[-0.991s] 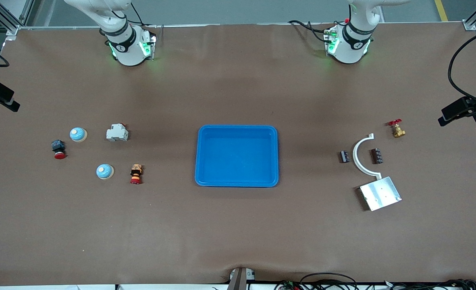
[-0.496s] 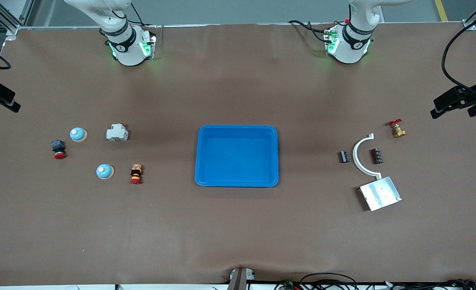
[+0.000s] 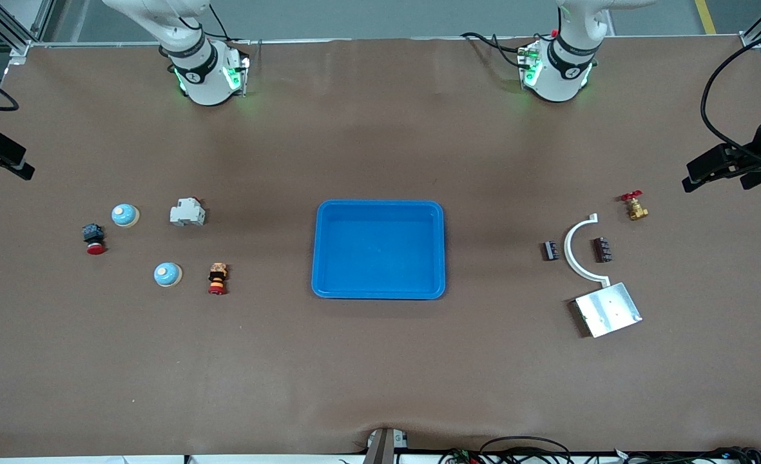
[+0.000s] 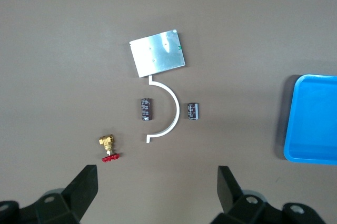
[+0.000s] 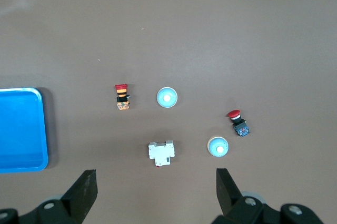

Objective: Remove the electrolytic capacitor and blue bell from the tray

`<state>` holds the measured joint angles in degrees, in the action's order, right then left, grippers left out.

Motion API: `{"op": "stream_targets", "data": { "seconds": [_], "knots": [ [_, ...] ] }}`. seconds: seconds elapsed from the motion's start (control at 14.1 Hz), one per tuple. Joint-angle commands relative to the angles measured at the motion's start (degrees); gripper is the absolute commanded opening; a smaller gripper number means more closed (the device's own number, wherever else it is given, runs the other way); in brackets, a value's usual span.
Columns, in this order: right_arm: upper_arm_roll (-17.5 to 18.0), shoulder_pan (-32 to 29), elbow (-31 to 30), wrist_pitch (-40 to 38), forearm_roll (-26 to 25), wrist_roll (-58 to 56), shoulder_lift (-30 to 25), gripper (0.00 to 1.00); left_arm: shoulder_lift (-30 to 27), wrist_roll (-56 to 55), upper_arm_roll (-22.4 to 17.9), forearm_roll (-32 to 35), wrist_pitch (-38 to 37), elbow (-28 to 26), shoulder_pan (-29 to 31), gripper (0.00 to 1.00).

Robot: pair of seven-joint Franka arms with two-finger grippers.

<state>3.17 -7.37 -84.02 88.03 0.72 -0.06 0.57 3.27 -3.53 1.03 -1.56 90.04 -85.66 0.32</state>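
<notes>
Two blue bells sit toward the right arm's end of the table and also show in the right wrist view. Two dark capacitors lie toward the left arm's end, one on each side of a white arc, and also show in the left wrist view. An empty blue tray sits mid-table. My left gripper is open, high over the table near the capacitors. My right gripper is open, high over the table near the bells.
A white arc bracket, a metal plate and a brass valve with a red handle lie around the capacitors. A white breaker and two red push buttons lie around the bells.
My left gripper has shifted a little toward the table's middle. The right gripper has barely moved. Nothing on the table has moved.
</notes>
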Motion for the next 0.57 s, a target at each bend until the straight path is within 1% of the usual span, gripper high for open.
{"op": "stream_targets", "data": {
  "seconds": [0.0, 0.21, 0.5],
  "knots": [
    [-0.3, 0.2, -1.9, 0.4, 0.5, 0.8, -1.5, 1.0, 0.0, 0.3, 0.1, -0.3, -0.9, 0.6, 0.0, 1.0],
    [-0.4, 0.2, -1.9, 0.3, 1.8, 0.8, -1.5, 1.0, 0.1, 0.2, 0.1, -0.2, -0.9, 0.7, 0.0, 1.0],
    [-0.4, 0.2, -2.0, 0.3, 1.8, 0.8, -1.5, 1.0, 0.0, 0.1, 0.1, -0.2, -0.9, 0.7, -0.1, 1.0]
  ]
}}
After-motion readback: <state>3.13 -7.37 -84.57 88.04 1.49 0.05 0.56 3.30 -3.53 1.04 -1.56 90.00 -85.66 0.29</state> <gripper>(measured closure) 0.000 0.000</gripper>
